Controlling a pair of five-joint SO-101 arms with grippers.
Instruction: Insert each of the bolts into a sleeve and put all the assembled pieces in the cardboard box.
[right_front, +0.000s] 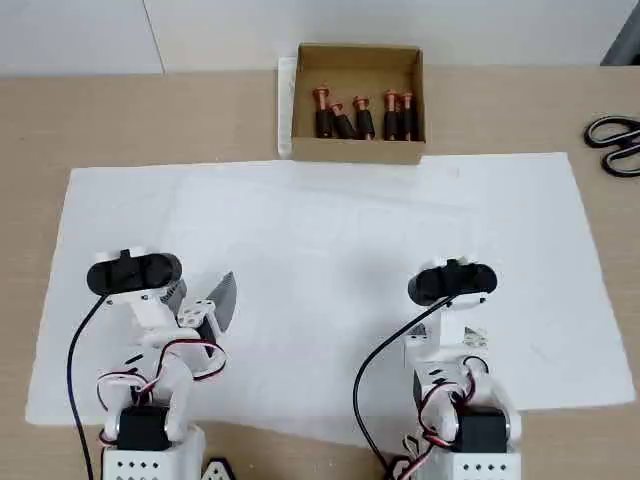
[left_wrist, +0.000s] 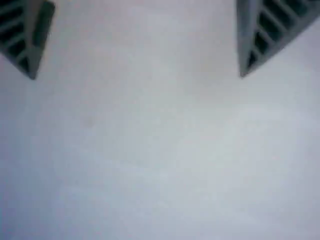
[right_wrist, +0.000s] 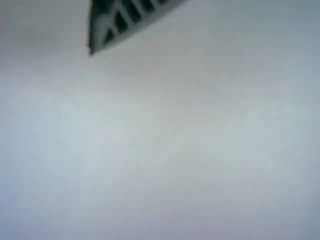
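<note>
Several bolts (right_front: 362, 117) overlapping in cardboard box (right_front: 355, 151), scissors (right_front: 612, 142) cut off

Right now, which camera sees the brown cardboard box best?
The high view. It looks down into the open brown cardboard box, with copper-coloured bolts in black sleeves resting inside. Both wrist views face the white paper sheet instead.

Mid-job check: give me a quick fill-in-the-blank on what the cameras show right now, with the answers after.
1. The assembled pieces lie inside the cardboard ____.
2. The left gripper hangs over the white sheet with its fingers ____.
3. Near the right edge of the table, off the sheet, lies a pair of ____.
Missing words: box; open; scissors.
</note>
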